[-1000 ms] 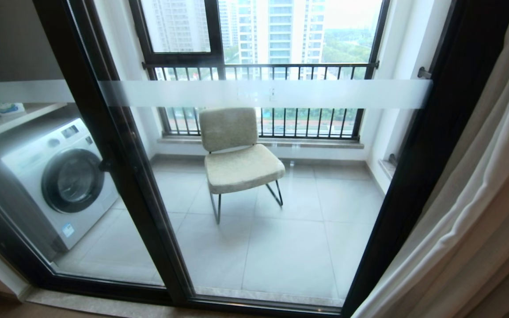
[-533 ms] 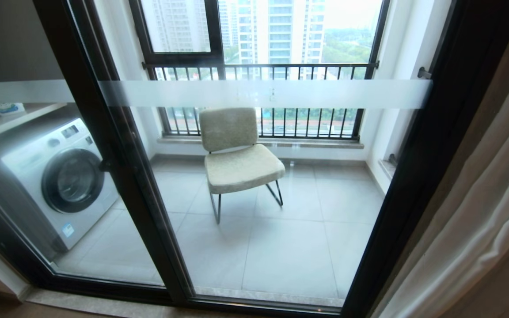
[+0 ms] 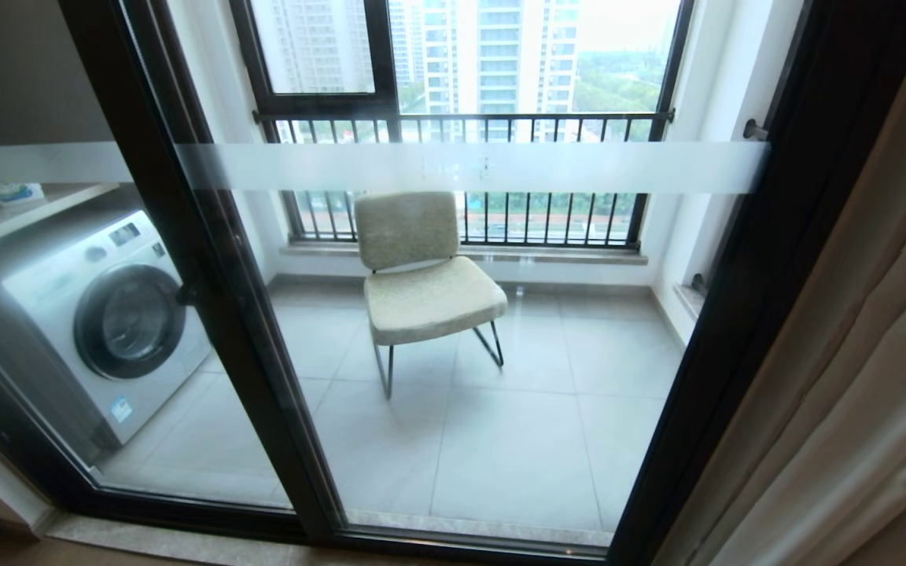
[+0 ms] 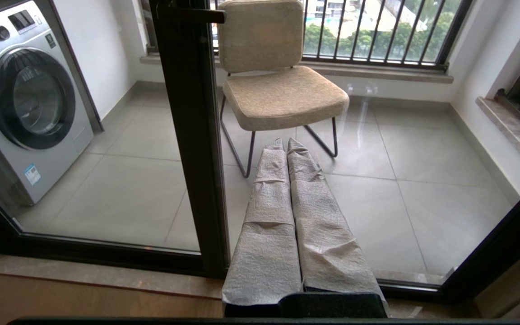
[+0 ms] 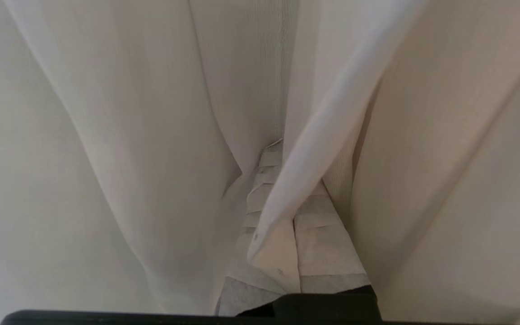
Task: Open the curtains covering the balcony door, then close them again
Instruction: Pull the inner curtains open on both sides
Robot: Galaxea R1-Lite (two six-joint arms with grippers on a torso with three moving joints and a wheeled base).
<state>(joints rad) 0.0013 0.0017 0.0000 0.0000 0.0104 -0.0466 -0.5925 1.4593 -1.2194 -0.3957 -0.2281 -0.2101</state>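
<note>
- Curtains bunched at the right edge, beside the bare balcony door
- Right gripper squeezed tight, buried in curtain folds, fabric draped across it
- Left gripper squeezed tight, holding nothing, pointing toward beige chair behind glass

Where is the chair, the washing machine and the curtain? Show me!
chair (image 3: 433, 299), head view, on its seat cushion.
washing machine (image 3: 129, 321), head view, on its round door.
curtains (image 3: 878, 377), head view, on a beige fold.
</note>
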